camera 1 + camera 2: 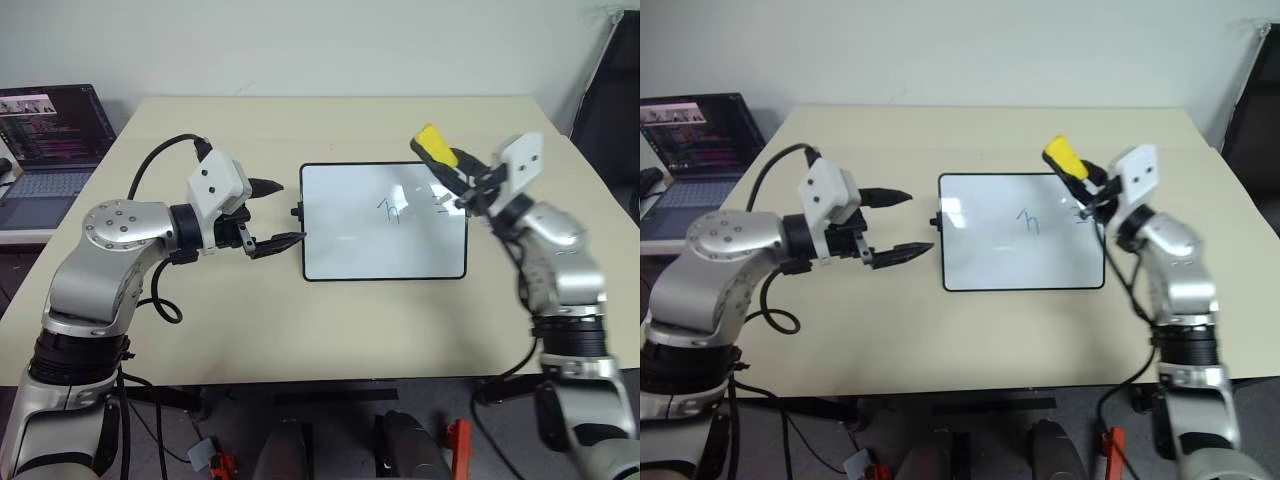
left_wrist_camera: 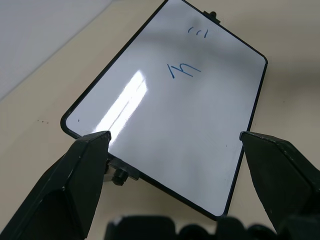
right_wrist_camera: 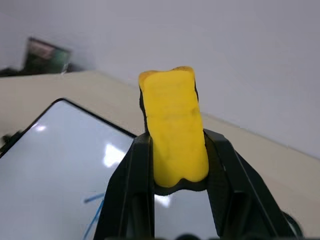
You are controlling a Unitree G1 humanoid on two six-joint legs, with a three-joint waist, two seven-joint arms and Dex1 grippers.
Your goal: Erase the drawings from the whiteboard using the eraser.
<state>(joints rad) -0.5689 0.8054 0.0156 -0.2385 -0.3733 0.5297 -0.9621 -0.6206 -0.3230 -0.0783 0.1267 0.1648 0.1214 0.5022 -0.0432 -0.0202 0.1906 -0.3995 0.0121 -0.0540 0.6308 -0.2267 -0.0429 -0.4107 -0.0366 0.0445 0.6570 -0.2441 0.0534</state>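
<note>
Eraser: the yellow eraser [image 1: 436, 144] is clamped between the two black fingers of the right claw [image 1: 455, 178], its free end sticking up and away from the claw; it sits over the whiteboard's 2 o'clock corner, and whether it touches the board cannot be told.
Right claw: closed tight on the eraser, both fingers pressed to its sides, as the right wrist view shows [image 3: 172, 150].
Whiteboard: the whiteboard [image 1: 350, 255] lies flat near the middle of the surface [image 1: 300, 320], long side running from 9 to 3 o'clock, black frame all round, a small black knob [image 1: 296, 211] on its 9 o'clock short side.
Drawings: the drawings [image 1: 389, 209] are thin blue strokes in the board's upper half, toward 1 o'clock; a second small mark [image 1: 437, 204] lies nearer the 3 o'clock edge, just beside the right claw and partly hidden by it.
Left claw: the left claw [image 1: 278, 213] stands wide open with nothing held, at the board's 9 o'clock edge; its fingertips straddle the knob, one finger [image 1: 282, 243] reaching the frame.
Glare: a bright patch [image 2: 127, 97] streaks the glossy white.
Around: a laptop [image 1: 50, 140] with a lit screen stands at 10 o'clock, off the surface's edge, well apart from the board; a black cable [image 1: 160, 160] loops behind the left arm.
</note>
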